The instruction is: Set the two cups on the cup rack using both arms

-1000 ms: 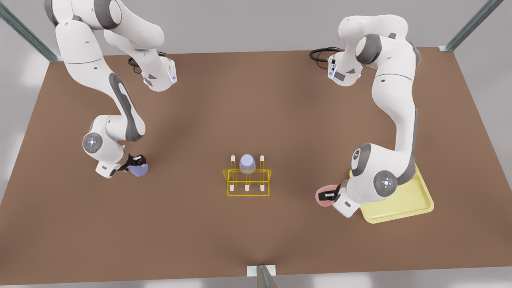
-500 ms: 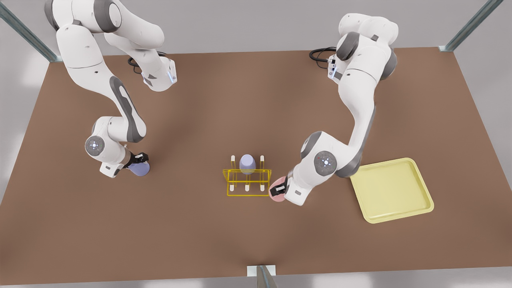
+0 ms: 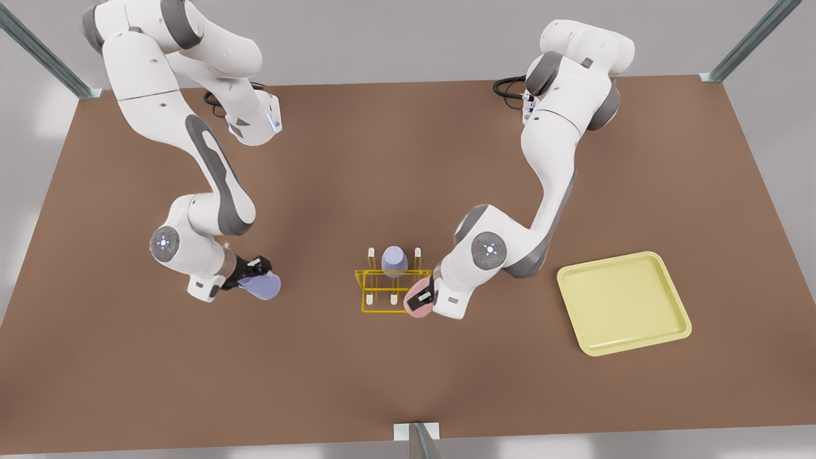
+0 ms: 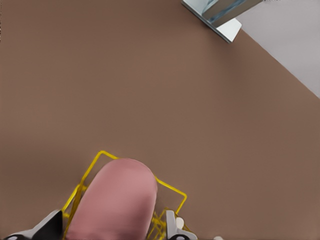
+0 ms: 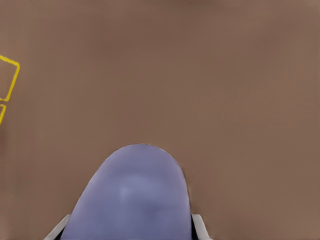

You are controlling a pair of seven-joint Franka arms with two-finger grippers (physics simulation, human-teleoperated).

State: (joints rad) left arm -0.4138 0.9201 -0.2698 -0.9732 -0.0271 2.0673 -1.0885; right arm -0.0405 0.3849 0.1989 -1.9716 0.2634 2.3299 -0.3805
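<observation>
While bending low over the brown tabletop (image 3: 395, 382) on the front view's left, the right gripper (image 3: 254, 275) is pinching a small tapered lavender cup (image 3: 261, 287), well apart from the bright-yellow wire-frame rack (image 3: 392, 290). Another lavender cup (image 3: 394, 261) is sitting on a far peg. Folding down at the rack's right end, the left gripper (image 3: 426, 295) is clamping a pink tapered cup (image 3: 417, 303). A flat pale-yellow square tray (image 3: 623, 302) is lying further right.

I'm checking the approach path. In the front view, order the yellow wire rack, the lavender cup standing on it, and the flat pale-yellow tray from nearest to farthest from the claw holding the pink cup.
From the left claw gripping the small pink tapered cup:
1. Bright-yellow wire-frame rack, directly beside it.
2. Lavender tapered cup on the rack, at the rack's back row.
3. Flat pale-yellow square tray, far off toward the front view's right.
</observation>
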